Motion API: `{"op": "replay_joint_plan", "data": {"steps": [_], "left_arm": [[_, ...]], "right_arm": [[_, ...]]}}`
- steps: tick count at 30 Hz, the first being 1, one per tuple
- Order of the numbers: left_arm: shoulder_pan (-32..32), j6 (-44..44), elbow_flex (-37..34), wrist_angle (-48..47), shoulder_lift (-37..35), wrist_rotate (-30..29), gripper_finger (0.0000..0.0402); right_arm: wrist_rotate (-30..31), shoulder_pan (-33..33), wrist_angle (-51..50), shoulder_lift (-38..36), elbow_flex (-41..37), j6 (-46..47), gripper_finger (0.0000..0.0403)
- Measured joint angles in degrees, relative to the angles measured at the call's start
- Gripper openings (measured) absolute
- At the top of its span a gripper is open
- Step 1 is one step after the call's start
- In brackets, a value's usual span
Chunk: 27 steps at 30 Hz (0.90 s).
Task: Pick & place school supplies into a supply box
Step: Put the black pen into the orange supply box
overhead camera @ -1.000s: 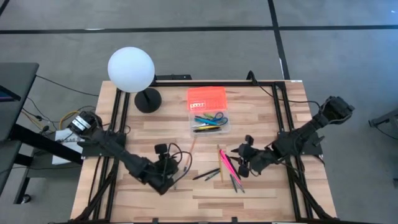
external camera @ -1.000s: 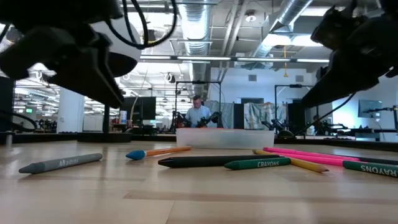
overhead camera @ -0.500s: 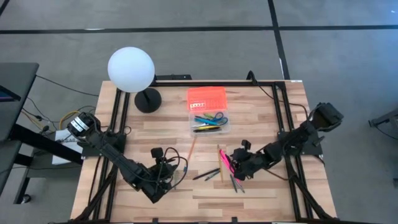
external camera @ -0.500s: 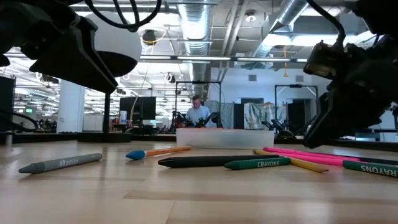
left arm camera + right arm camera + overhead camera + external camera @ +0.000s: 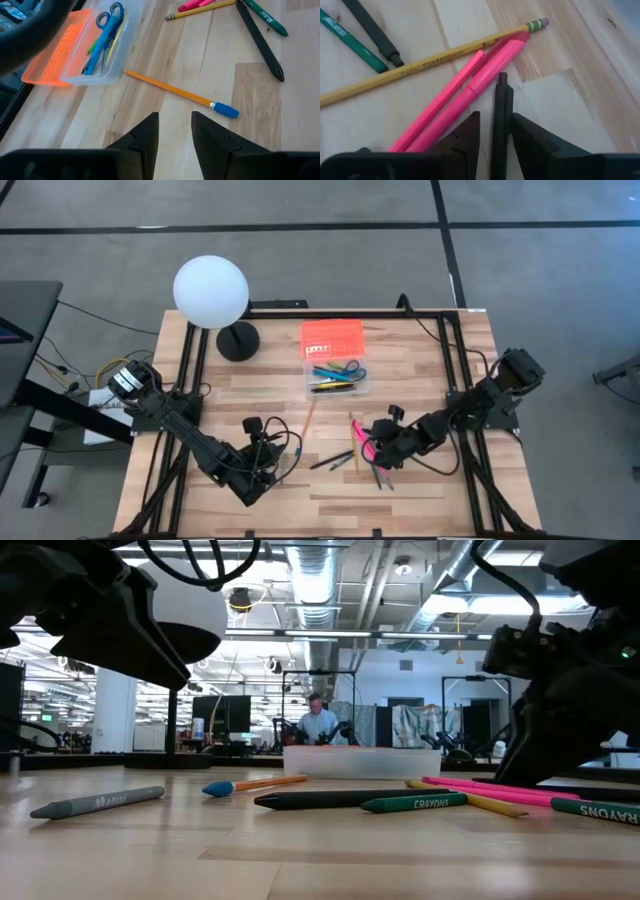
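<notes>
The right gripper [image 5: 493,131] is low over the table, its fingers a little apart around a black pen [image 5: 499,115] beside the pink markers [image 5: 470,95]. The left gripper [image 5: 174,131] hovers narrow, holding nothing. The supply box [image 5: 337,375] sits open behind them.

Right pincer [image 5: 493,131] low, parted — left pincer [image 5: 175,131] raised.

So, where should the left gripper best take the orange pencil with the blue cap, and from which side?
Grip the orange pencil at mid-shaft, coming straight down from above with the jaws across its length. It lies flat and alone on the table, so both long sides are free; a grip at the blue cap end would probably tip it.
</notes>
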Motion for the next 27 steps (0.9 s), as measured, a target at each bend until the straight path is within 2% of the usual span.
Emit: {"op": "replay_joint_plan", "data": {"steps": [9, 16, 27], "left_arm": [[0.00, 0.00, 0.00, 0.00, 0.00, 0.02, 0.0109], [0.04, -0.04, 0.02, 0.02, 0.02, -0.66, 0.0109], [0.00, -0.61, 0.02, 0.02, 0.02, 0.48, 0.0109]], "right_arm": [[-5.29, 0.00, -15.48, -0.57, 3.78, 3.98, 0.0098], [-9.75, -1.15, -20.70, -0.77, 5.41, 2.68, 0.0091], [-13.11, -2.51, -20.51, -0.90, 5.52, -1.00, 0.0009]]}}
